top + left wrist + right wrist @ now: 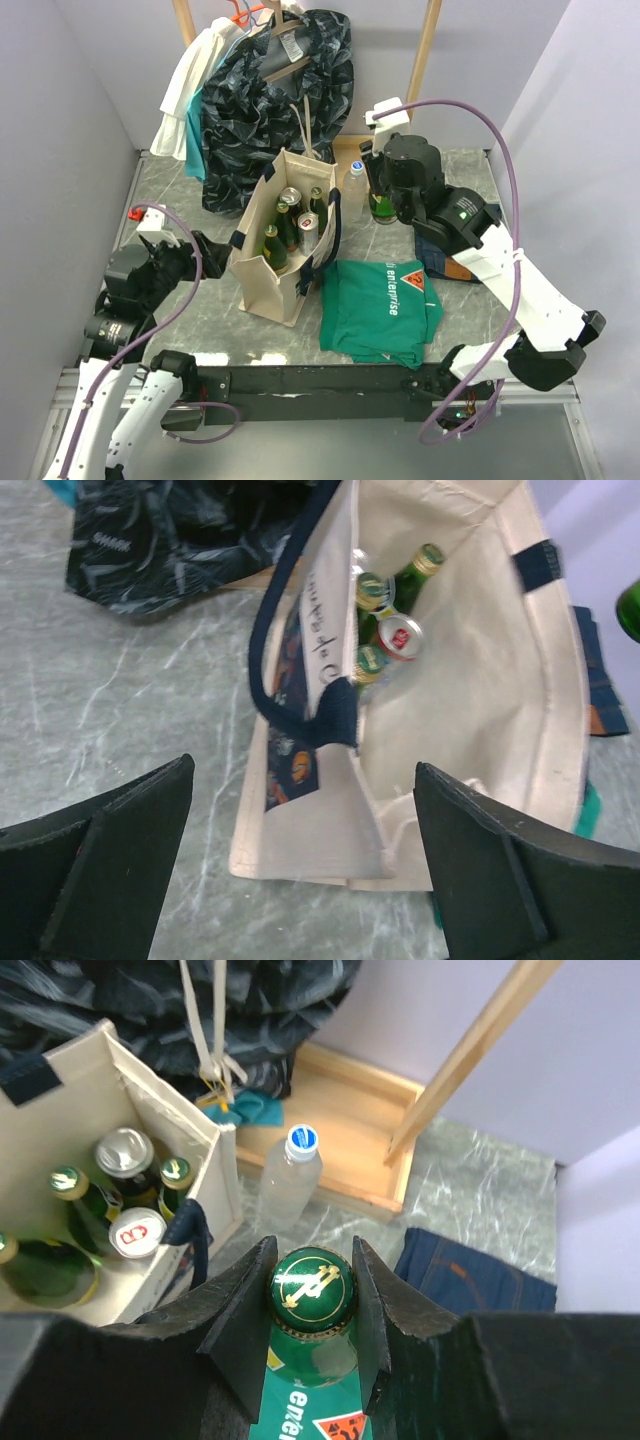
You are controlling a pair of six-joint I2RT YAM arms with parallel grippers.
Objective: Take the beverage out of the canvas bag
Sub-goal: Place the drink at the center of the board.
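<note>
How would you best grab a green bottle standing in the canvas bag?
Grip the green bottle by its neck under the cap, coming straight down from above. It stands upright among cans, and the walls of the canvas bag rise above it, blocking its sides.

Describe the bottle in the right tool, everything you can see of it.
The green glass bottle is upright outside the canvas bag, on its right, beside a clear plastic water bottle. Its green cap bears a gold emblem. The right tool is shut on its top, one finger either side of the cap. Part of its yellow label and its base show below the tool, and it is held clear of the table.
</note>
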